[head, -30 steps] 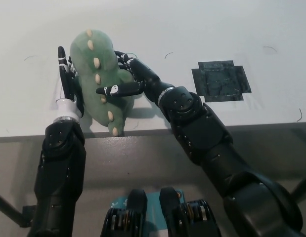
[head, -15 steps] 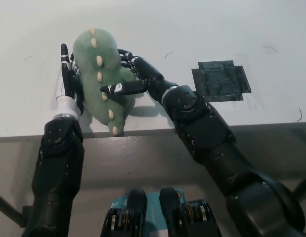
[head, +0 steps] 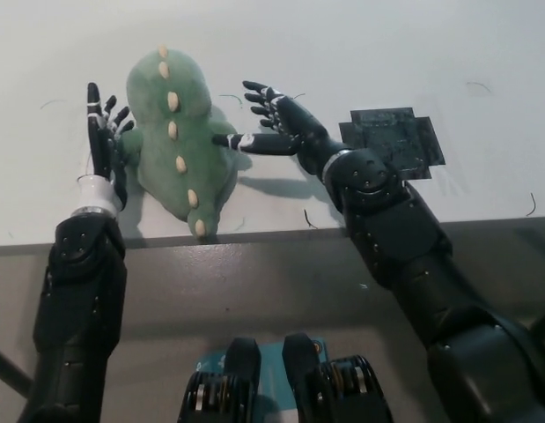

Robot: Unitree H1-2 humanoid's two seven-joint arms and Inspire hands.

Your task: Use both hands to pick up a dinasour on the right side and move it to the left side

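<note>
One head view only. Green plush dinosaur (head: 177, 132) with a row of cream spikes down its back lies on the white table (head: 360, 53), left part of the frame, tail end at the table's near edge. It rests on the surface, no hand is holding it.

Left hand (head: 102, 141) is just beside the dinosaur's left flank, fingers spread and pointing away from the robot, palm facing the toy. Fingers look dark in this frame, a white cuff at the wrist. A thin gap or bare contact at the flank, can't tell which. It grips nothing.

Right hand (head: 276, 123) sits on the other side of the dinosaur, fingers splayed apart, holding nothing. One finger points at the toy's right side and its tip reaches the plush or stops just short, unclear. Other fingers fan out above the table, apart from the toy. Black right arm runs in from the lower right across the table edge.

Dark square patch of tape (head: 394, 141) is stuck on the table to the right of the right hand, just beyond the wrist, well apart from the dinosaur.

Few small dark specks and thread-like marks on the table surface, too small to identify.
</note>
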